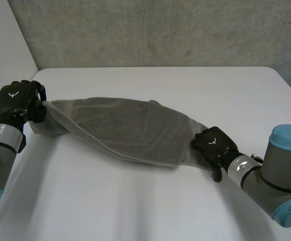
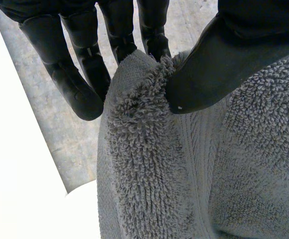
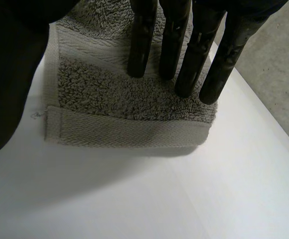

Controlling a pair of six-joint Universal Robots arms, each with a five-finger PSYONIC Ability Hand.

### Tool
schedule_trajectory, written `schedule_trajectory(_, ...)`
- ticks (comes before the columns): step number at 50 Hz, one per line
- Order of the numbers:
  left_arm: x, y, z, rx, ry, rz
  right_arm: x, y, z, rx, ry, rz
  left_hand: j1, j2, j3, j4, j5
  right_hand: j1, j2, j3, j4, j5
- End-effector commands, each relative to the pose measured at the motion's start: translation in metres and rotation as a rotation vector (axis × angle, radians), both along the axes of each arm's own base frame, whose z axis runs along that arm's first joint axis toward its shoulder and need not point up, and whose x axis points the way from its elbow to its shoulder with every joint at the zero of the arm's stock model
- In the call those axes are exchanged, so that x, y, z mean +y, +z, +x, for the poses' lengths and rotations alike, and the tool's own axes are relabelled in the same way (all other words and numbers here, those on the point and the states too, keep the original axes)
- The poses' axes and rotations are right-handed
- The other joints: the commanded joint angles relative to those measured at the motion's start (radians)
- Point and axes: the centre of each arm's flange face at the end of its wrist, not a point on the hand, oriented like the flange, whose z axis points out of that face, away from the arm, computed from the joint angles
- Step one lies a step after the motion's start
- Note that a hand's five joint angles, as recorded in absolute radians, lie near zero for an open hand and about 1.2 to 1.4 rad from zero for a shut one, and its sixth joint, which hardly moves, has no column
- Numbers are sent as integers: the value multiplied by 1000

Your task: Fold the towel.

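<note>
White table (image 1: 150,201) before concrete wall (image 1: 160,30). Grey towel (image 1: 125,128) stretched across it, twisted. Left hand (image 1: 17,100) pinching one lifted end, thumb against fingers; right hand (image 1: 213,143) flat, straight fingers pressing other end down. Risk: shallow pinch slipping, dropping towel mid-fold.

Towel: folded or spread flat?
Neither cleanly: towel lies loosely doubled in a long band. Left robot hand pinches one end; right robot hand presses the other with straight fingers.

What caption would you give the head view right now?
The towel lies stretched across the table: left robot hand pinches one end, right robot hand presses the other down.
</note>
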Motion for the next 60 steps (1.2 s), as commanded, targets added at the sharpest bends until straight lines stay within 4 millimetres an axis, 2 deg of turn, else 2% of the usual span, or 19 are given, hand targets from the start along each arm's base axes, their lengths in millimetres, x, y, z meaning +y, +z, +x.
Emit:
schedule_trajectory(1,0,-1,0,0,-1,4,-3,2,1,2,1,-6,30,-62,-127,-110,-227,0,11,2,1,113)
schedule_trajectory(33,0,-2,0,-2,-1,7,-7,8,-1,3,-3,10,30,-62,-127,-110,-227,-47,-36,-44,-46,66)
schedule_trajectory(43,0,-2,0,-2,-1,7,-4,10,-1,-5,33,70,30,-62,-127,-110,-227,-50,-39,-47,-49,63)
schedule_trajectory(60,0,-2,-1,-2,-3,7,-8,9,-1,-9,32,40,30,-62,-127,-110,-227,-38,-27,-36,-37,75)
